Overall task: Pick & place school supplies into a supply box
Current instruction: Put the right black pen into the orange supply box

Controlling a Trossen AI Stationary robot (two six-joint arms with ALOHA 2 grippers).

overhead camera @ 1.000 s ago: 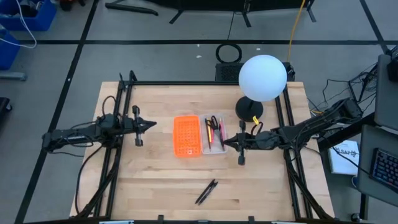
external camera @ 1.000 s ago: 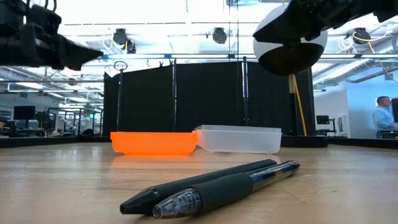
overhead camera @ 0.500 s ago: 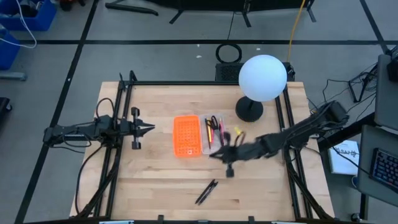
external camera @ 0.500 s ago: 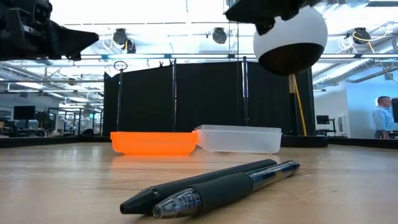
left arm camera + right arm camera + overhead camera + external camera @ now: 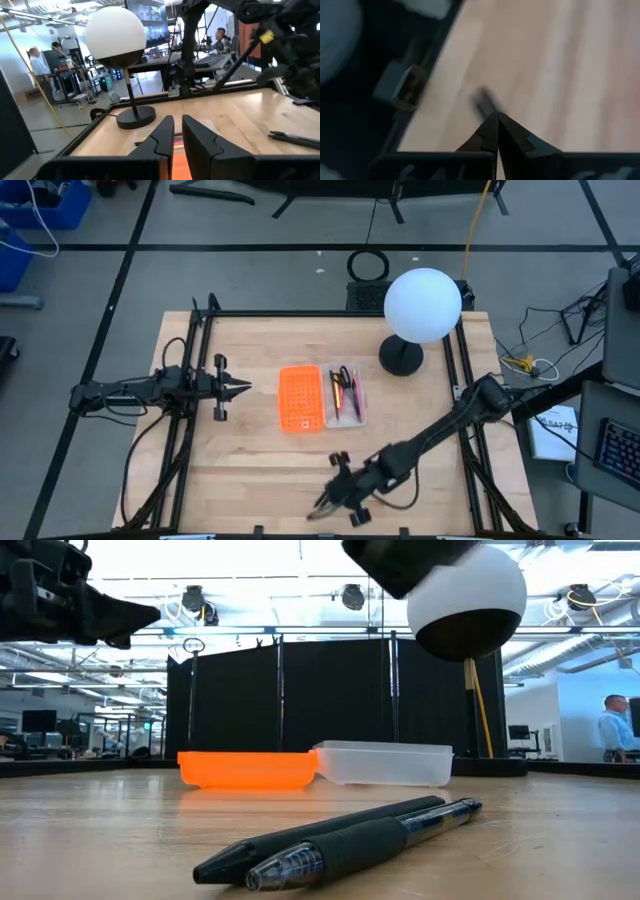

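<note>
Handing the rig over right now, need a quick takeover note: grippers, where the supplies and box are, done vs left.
Right gripper: jaws shut, empty, down at the near edge of the table, right above the two black pens.
Left gripper: parked left of the supply box, jaws a crack apart, holding nothing.
Supply box: open at table centre, orange half left, clear half right.
Done: scissors and several pens or pencils already lie in the clear half.
Left: the two black pens lying side by side still need picking and placing. Lamp stands behind the box; keep clear of it.
</note>
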